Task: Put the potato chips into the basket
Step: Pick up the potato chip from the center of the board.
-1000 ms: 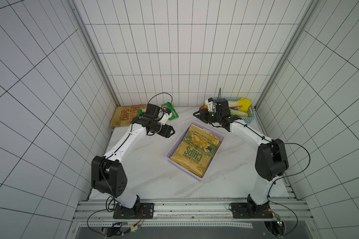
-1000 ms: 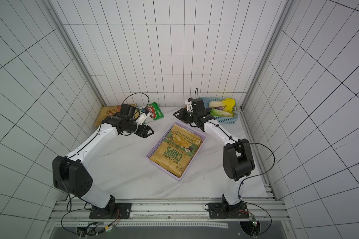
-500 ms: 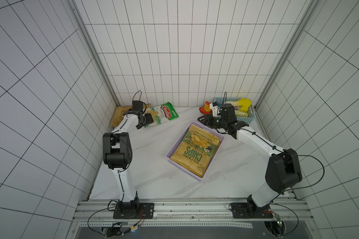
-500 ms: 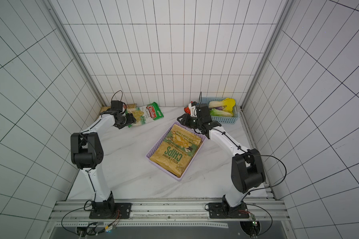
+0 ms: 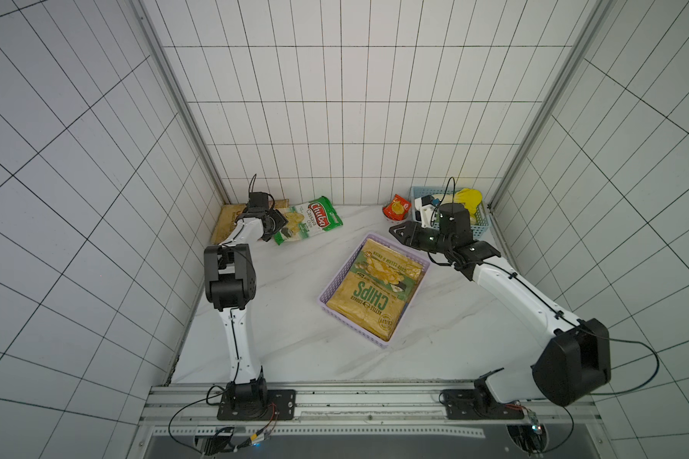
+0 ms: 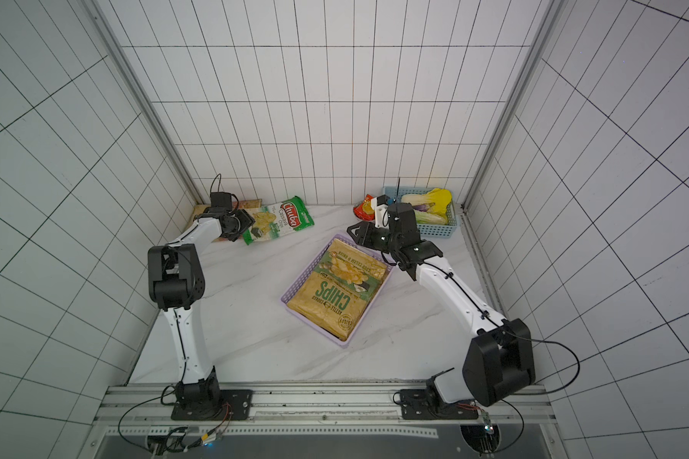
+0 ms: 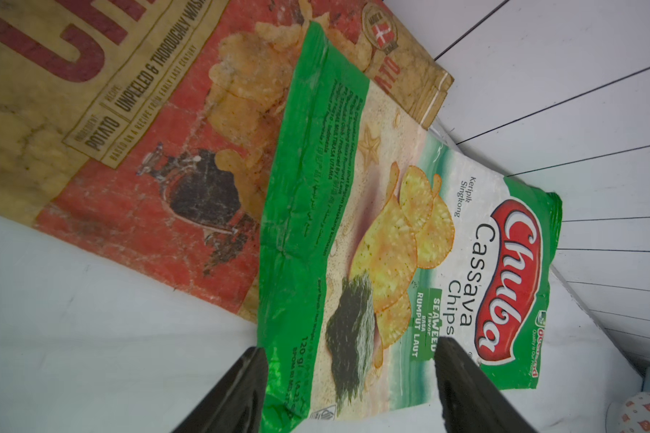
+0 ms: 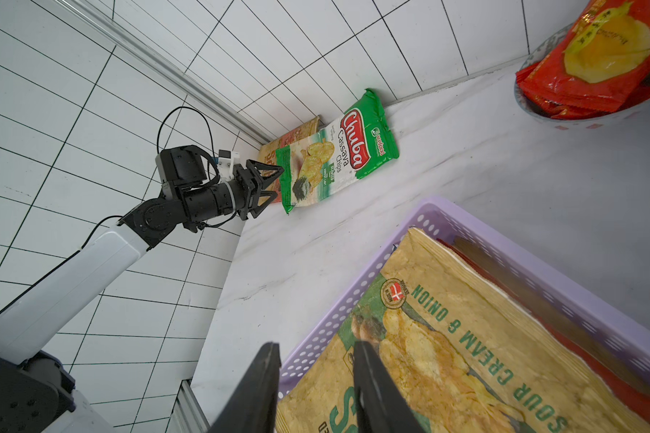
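We find the table [image 5: 287, 349] carrying the lilac basket [image 5: 341, 270] near its middle, set at a slant. A tan "CHIPS" bag [image 5: 374, 290] lies flat on top in the basket and fills most of it. In the right wrist view, red and dark edges of further bags show beneath it, but we cannot tell how many. Two bags lie outside the basket at the far left corner of the table. One is a tan bag with red print [image 5: 225, 224], pushed against the walls. The other is the green-white cassava bag [image 5: 309, 220], which overlaps its edge. We judge the task well advanced, with these two bags left to move. The left gripper [image 7: 348, 350] stands at the cassava bag's near end, jaws spread wide with that end between them and not closed on it. We take this as a pickup about to begin. The right gripper [image 8: 316, 346] hangs over the far corner of the basket, jaws partly apart and empty as far as we can see. The small red-orange packet [image 5: 396, 206] sits in a bowl at the far edge and is no part of the task.
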Motion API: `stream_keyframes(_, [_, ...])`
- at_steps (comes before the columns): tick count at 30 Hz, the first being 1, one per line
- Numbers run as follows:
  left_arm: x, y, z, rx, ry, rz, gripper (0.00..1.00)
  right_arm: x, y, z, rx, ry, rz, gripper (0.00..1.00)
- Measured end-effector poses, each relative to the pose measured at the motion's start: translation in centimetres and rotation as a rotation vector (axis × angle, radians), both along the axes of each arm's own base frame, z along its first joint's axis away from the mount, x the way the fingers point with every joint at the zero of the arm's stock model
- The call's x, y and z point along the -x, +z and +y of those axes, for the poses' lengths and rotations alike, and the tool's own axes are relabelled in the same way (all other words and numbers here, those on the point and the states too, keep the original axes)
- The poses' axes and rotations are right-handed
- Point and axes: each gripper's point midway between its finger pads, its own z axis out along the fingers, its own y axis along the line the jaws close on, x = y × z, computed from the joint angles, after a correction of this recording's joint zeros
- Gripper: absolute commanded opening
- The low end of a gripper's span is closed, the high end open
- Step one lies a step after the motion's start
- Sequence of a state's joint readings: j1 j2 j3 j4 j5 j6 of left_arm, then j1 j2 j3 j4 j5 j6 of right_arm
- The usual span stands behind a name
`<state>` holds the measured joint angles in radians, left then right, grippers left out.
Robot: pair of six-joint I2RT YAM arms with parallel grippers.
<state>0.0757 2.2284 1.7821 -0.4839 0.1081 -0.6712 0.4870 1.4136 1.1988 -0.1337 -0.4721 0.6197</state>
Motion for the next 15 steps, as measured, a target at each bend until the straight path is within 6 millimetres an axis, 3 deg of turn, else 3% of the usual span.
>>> stream_keyframes(11, [-1.6, -3.0, 0.3, 0.038, 0.037, 0.024, 0.69, 3.0, 0.0, -2.0, 0.027, -0.009, -0.012, 0.36])
stream_keyframes(15, [-1.6, -3.0, 0.1, 0.052, 0.035, 0.022, 0.73, 3.5, -0.1, -2.4, 0.043, -0.01, -0.014, 0.36])
